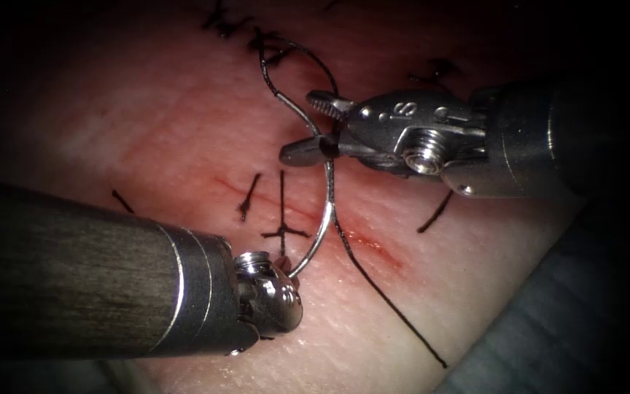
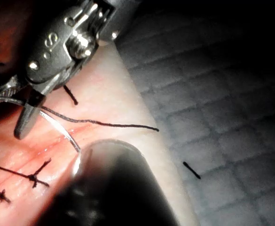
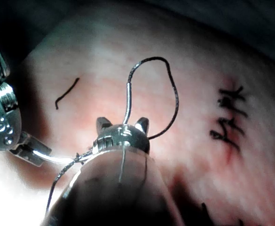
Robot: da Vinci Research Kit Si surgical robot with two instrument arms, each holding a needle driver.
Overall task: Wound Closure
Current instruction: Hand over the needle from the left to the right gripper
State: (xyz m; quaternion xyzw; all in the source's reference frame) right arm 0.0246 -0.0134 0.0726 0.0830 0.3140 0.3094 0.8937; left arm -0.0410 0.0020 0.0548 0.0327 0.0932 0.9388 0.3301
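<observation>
My left tool (image 1: 286, 268) comes in from the lower left, jaws shut on one end of the curved needle (image 1: 327, 191). The needle arcs up over the tissue (image 1: 162, 138), free of it, and passes between the open jaws of my right tool (image 1: 308, 128). In the right wrist view the needle (image 3: 126, 101) rises between those jaw tips (image 3: 122, 125), and the left tool (image 3: 33, 155) grips its other end. Black thread (image 1: 391, 306) loops from the needle's upper end and trails to the lower right. The red cut (image 1: 373, 248) runs obliquely under the needle.
Tied stitches (image 1: 282, 232) cross the cut beside the left tool, with more knots at the far edge (image 1: 222, 25). Short cut ends of thread (image 1: 435, 211) lie on the tissue. A grey gridded cloth (image 2: 222, 94) borders the tissue, with a loose thread piece (image 2: 191, 170) on it.
</observation>
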